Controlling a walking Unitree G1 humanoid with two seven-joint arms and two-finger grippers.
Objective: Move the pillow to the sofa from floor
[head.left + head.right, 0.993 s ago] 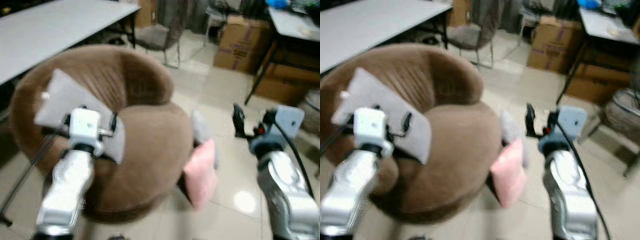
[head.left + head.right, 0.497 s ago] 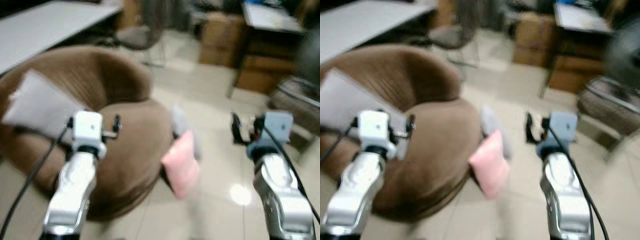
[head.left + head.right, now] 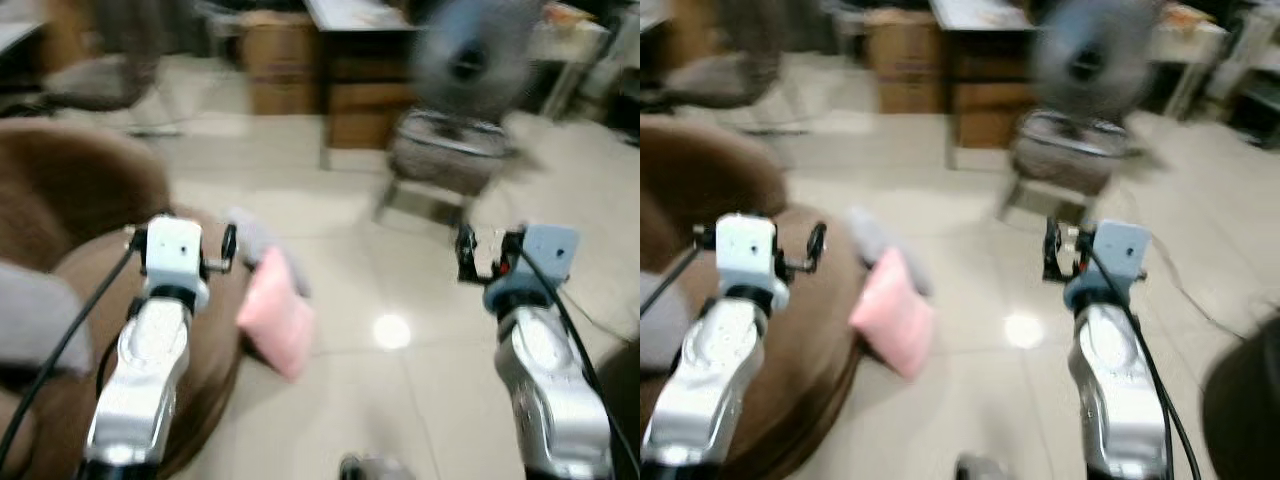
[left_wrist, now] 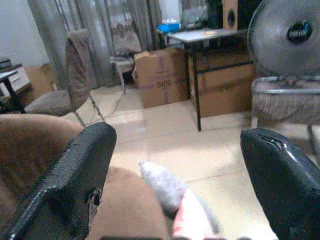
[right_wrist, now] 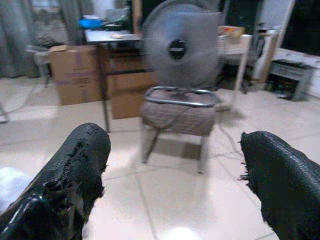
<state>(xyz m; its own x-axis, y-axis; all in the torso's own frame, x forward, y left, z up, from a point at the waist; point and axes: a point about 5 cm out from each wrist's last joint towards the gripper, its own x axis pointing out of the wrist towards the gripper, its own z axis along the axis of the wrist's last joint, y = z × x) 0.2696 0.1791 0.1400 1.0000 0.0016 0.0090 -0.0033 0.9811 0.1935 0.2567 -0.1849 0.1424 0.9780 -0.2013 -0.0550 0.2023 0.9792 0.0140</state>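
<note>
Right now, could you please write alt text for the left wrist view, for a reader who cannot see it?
Between the left gripper's two open black fingers, a pink pillow and a grey pillow lean on the tiled floor against a brown sofa. Behind stand a cardboard box, a dark table and a fan.

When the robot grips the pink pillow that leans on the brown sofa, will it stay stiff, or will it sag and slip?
The pink pillow looks plump and soft, so it will likely sag around the fingers. It probably weighs little for its size. It leans against the brown sofa, so a push may topple it flat rather than slide it.
</note>
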